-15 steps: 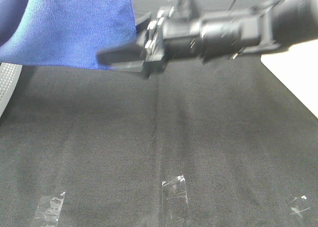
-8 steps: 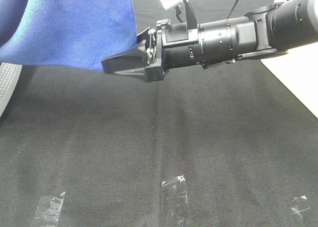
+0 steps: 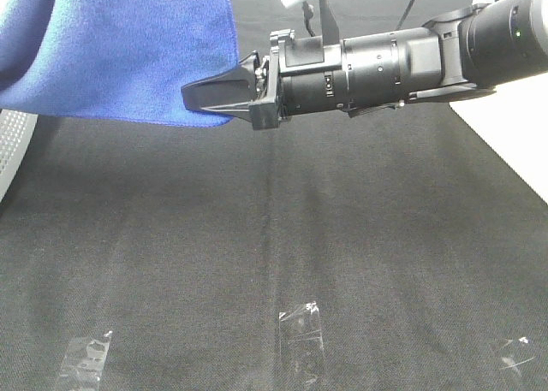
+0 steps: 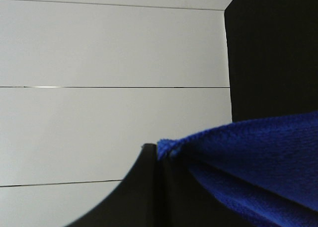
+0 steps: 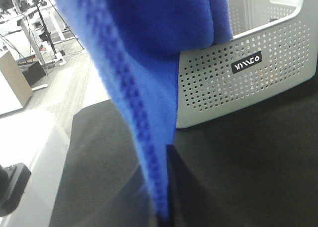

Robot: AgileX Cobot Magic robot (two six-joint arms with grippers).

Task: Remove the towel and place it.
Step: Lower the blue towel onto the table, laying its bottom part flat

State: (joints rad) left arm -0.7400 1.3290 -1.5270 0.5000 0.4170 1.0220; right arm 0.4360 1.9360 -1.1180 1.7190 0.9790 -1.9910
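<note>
Towel (image 3: 128, 49) above table cloth (image 3: 257, 237), right tool (image 3: 205, 97) at its near corner

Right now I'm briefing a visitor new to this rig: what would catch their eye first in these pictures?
The royal-blue towel hangs lifted at the upper left of the high view, above the black table cloth. The right gripper, reaching in from the right, is shut on the towel's lower edge. The right wrist view also shows a white perforated basket behind the towel.
</note>
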